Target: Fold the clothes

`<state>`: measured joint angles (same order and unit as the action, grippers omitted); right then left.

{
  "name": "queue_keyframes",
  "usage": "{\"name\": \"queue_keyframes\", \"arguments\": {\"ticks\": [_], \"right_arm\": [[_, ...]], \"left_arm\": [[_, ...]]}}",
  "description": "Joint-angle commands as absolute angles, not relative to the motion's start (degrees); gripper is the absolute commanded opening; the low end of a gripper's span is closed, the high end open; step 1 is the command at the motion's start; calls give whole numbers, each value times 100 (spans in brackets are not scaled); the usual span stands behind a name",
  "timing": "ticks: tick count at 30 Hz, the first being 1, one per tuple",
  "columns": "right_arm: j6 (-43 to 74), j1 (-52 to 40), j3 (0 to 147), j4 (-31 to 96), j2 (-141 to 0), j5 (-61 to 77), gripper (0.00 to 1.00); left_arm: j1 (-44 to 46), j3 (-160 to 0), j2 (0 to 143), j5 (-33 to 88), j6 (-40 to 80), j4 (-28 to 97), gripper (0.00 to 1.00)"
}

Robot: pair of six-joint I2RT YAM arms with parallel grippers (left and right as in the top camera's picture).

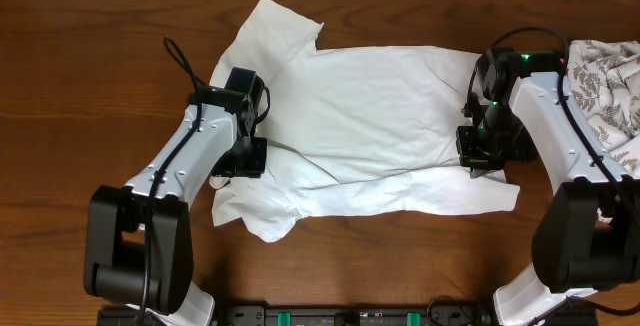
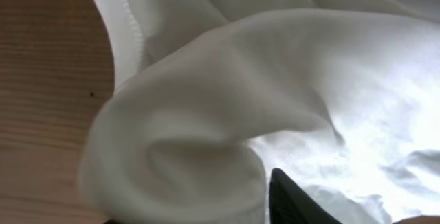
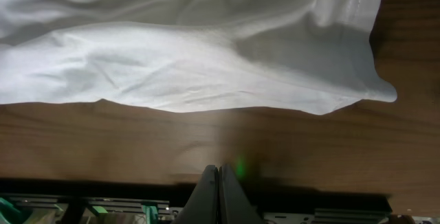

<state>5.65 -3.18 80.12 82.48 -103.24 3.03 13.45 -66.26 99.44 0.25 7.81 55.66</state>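
Note:
The clothes are one white T-shirt (image 1: 370,116) spread wide across the middle of the wooden table. My left gripper (image 1: 250,156) sits on its left sleeve area. In the left wrist view a raised fold of the shirt (image 2: 192,128) bulges against one dark finger (image 2: 295,203). The other finger is hidden under the cloth, so the grip is unclear. My right gripper (image 1: 482,154) is at the shirt's right edge. Seen from the right wrist, that gripper (image 3: 219,172) is shut and empty over bare wood, with the shirt's hem (image 3: 206,86) just beyond it.
A leaf-patterned cloth (image 1: 610,86) lies bunched at the table's far right, behind the right arm. A dark rail with green parts (image 1: 350,316) runs along the front edge. Bare wood (image 1: 90,86) shows left of the shirt.

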Motion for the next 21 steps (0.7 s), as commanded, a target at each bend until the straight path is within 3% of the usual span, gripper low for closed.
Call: {"name": "queue_keyframes", "arguments": {"ticks": [1,5,10,12,21], "right_arm": [[572,-301,8003,8237,-10324,327,1],[572,-301,8003,8237,-10322,327,1],[572,-301,8003,8221,-10324,327,1],[569,-301,8003,8224,-10324,325,1],[611,-281,8003,8213,-10289,202,1]], "left_arm": [[1347,-6388,9933,89,823,5476,43],[1347,-6198,9933,89,825,5341,42],[1347,-6200,9904,84,825,5142,12],[1347,-6202,9826,84,825,5061,6],[1343,-6222,8272,84,1085,5382,6]]}}
